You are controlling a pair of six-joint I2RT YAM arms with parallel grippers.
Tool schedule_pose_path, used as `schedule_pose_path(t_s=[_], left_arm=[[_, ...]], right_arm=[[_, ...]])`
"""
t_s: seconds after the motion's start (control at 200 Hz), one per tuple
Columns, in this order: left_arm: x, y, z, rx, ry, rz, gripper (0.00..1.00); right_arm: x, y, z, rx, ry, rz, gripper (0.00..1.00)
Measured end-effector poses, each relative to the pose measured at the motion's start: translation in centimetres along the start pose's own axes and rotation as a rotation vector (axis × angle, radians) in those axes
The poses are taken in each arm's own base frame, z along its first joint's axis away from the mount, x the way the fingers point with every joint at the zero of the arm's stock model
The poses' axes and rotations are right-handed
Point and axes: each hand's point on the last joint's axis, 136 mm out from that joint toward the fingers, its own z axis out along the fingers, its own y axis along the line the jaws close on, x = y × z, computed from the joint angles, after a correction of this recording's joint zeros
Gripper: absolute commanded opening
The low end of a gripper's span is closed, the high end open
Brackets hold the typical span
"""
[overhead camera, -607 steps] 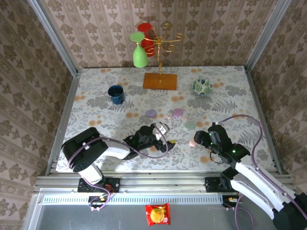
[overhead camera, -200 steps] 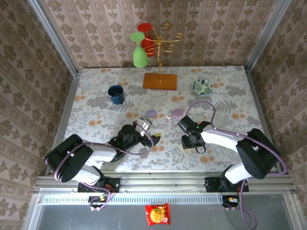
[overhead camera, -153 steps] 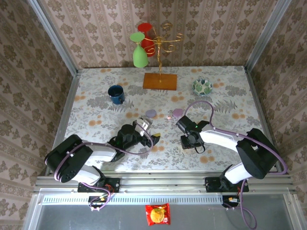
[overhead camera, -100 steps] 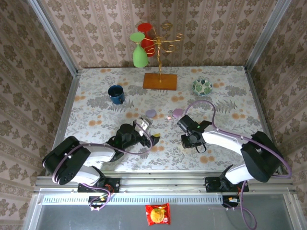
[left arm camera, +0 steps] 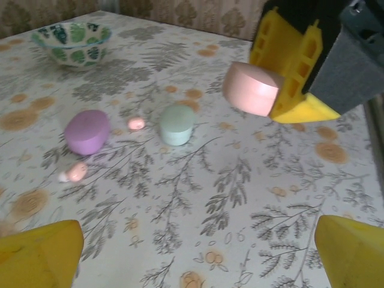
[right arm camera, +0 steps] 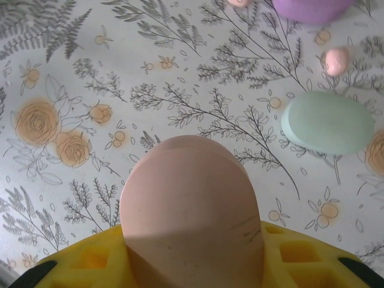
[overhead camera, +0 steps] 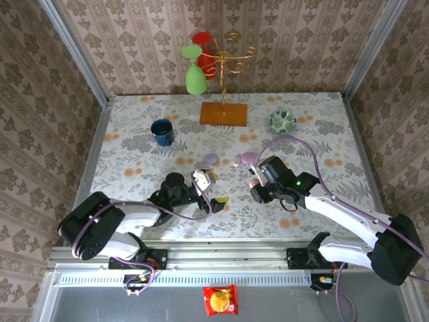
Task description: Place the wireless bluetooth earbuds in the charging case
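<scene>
Right wrist view: the right pincer (overhead camera: 257,186) held a pink case (right arm camera: 189,204) clamped between its yellow fingers (right arm camera: 90,264) and clear of the floral worktop (right arm camera: 72,72). A second earlier it had been working low on the surface, and its jaws had narrowed onto the case as it rose. To its left, the left pincer (overhead camera: 214,191) waited wide open and empty, much where it had been, its camera trained on the lifted case. Just beyond the raised case a mint case (left arm camera: 177,124) and a lilac case (left arm camera: 87,131) sat on the worktop. Two pink earbuds (left arm camera: 136,123) lay loose there, one between those cases and the other (left arm camera: 75,173) just in front of the lilac one. A second lilac case (overhead camera: 211,159) lay a little to the left. Farther back stood a patterned bowl (overhead camera: 283,121), a blue mug (overhead camera: 161,131) and a gold stand (overhead camera: 223,111) hung with glasses. The lift suggested a case had been secured for loading, yet no earbud had been picked up. Whether the held case was open could not be told.
</scene>
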Motion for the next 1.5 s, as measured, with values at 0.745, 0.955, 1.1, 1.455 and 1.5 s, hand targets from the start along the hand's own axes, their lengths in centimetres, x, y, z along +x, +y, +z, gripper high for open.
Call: schedule_pose_path(t_s=[0.745, 0.955, 1.1, 1.455, 1.5], left_arm=[[0.0, -5.8, -1.1, 0.333, -0.082, 0.036, 0.76], [0.1, -6.7, -1.3, 0.402, -0.089, 0.001, 0.69], [0.2, -7.4, -1.2, 0.448, -0.081, -0.03, 0.67], [-0.6, -8.2, -1.2, 0.497, -0.09, -0.06, 0.57], [-0.6, -8.2, -1.2, 0.496, -0.09, -0.062, 0.55]], right_arm=[[-1.7, 6.8, -2.7, -0.363, -0.009, -0.463, 0.26], [-1.1, 9.1, -2.9, -0.455, 0.022, -0.579, 0.26], [-1.4, 10.1, -2.9, -0.486, 0.031, -0.63, 0.26], [-1.0, 11.1, -1.6, -0.517, 0.074, -0.691, 0.26], [-0.9, 11.1, -1.6, -0.518, 0.075, -0.693, 0.26]])
